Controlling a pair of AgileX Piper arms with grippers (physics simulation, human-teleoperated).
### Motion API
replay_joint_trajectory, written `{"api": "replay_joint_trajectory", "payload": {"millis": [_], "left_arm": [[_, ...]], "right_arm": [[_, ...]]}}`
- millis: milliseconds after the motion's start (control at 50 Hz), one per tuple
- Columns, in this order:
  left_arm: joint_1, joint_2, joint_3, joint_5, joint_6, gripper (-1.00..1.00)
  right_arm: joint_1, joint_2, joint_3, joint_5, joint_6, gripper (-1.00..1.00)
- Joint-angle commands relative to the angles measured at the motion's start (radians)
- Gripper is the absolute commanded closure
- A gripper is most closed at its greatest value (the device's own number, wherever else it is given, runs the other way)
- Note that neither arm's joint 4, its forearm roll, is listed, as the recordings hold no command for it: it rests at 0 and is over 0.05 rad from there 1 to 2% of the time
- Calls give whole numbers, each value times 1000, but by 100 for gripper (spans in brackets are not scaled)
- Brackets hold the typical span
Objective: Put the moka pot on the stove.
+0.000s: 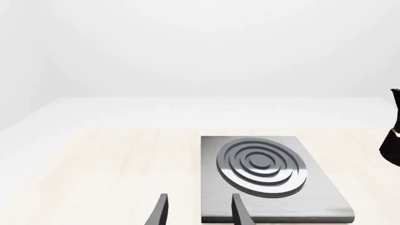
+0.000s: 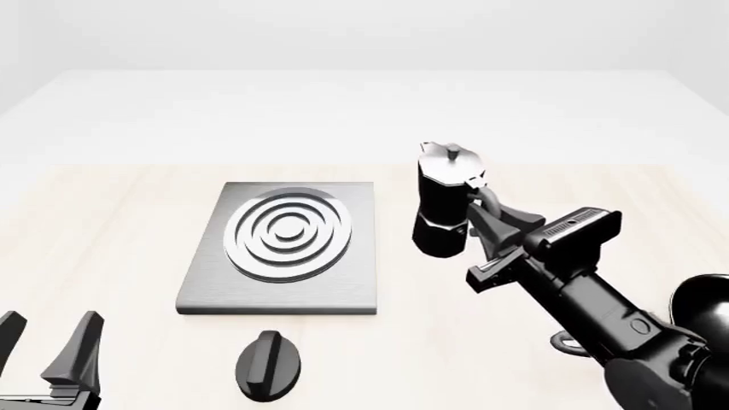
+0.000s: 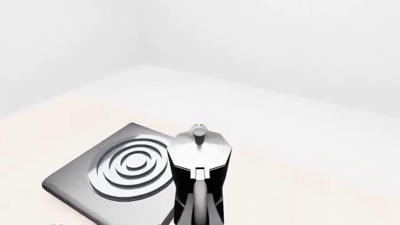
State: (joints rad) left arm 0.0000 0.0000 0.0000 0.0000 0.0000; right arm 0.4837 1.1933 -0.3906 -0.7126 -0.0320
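We see the moka pot (image 2: 446, 201) upright, just to the right of the stove (image 2: 285, 248) and not over it; whether its base rests on the desk (image 2: 114, 222) or hangs just above it we cannot tell. The right gripper (image 2: 487, 207) reaches it from the handle side, its fingers clamped on the light grey side handle. The burner rings (image 2: 287, 233) lie bare, with nothing between pot and slab.

We judge the main risk to be a tilt: held only by its handle, the pot could swing or slip on the way across. Carried too low, its base could catch the raised edge of the stove and push the slab.

Near the front edge of the stove lies a black oval knob (image 2: 269, 365), clear of the pot's path. The left gripper (image 2: 46, 350) hangs low at the near left, fingers apart and holding nothing. A dark rounded object (image 2: 706, 299) shows at the far right edge.
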Motion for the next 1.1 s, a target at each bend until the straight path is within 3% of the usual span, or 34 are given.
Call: {"api": "replay_joint_trajectory", "payload": {"millis": [20,1100], "left_arm": [[0,0,0,0,0,-100],[0,0,0,0,0,-100]], "right_arm": [[23,40,-65,-12,10,100],[157,327,-325,-86,6,100]]}}
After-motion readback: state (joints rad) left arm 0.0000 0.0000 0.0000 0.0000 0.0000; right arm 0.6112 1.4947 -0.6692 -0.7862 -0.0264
